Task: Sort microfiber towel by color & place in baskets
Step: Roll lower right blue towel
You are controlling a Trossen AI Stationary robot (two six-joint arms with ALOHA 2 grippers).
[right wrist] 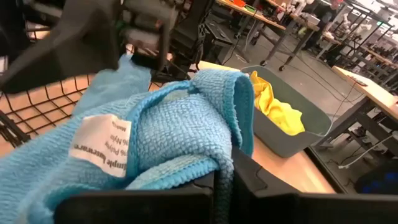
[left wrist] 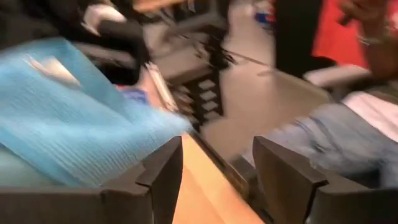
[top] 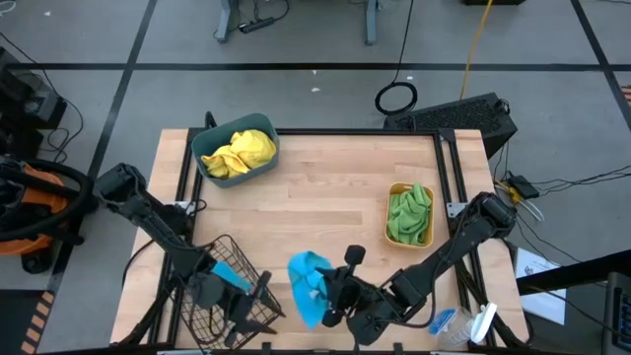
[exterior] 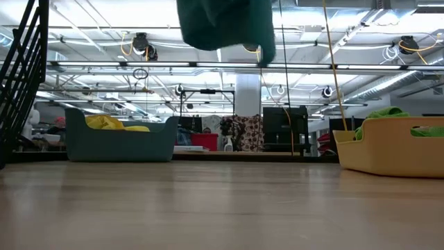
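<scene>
Three baskets stood on the wooden table [top: 325, 197]: a teal bin [top: 237, 150] at the far left, a dark wire-mesh basket [top: 235, 286] at the near left edge, and a smaller orange-yellow tub [top: 410, 215] at the right. Yellow towels [top: 240, 150] filled the teal bin and green towels [top: 408, 211] filled the tub; the count in each heap could not be told. Two blue towels were visible. One [top: 233, 272] lay in the mesh basket beside the left gripper [top: 240, 308], whose fingers [left wrist: 163, 175] stood apart with nothing between them. The other blue towel [top: 310, 286] hung from the right gripper [top: 330, 296], pinched between pressed-together fingers near the table's near edge, between mesh basket and tub. Its long axis ran near to far in the high view.

The right wrist view showed the white label [right wrist: 99, 149] on the held towel [right wrist: 168, 137]. Only the low view showed this towel [exterior: 225, 24] hanging clear above the table.
</scene>
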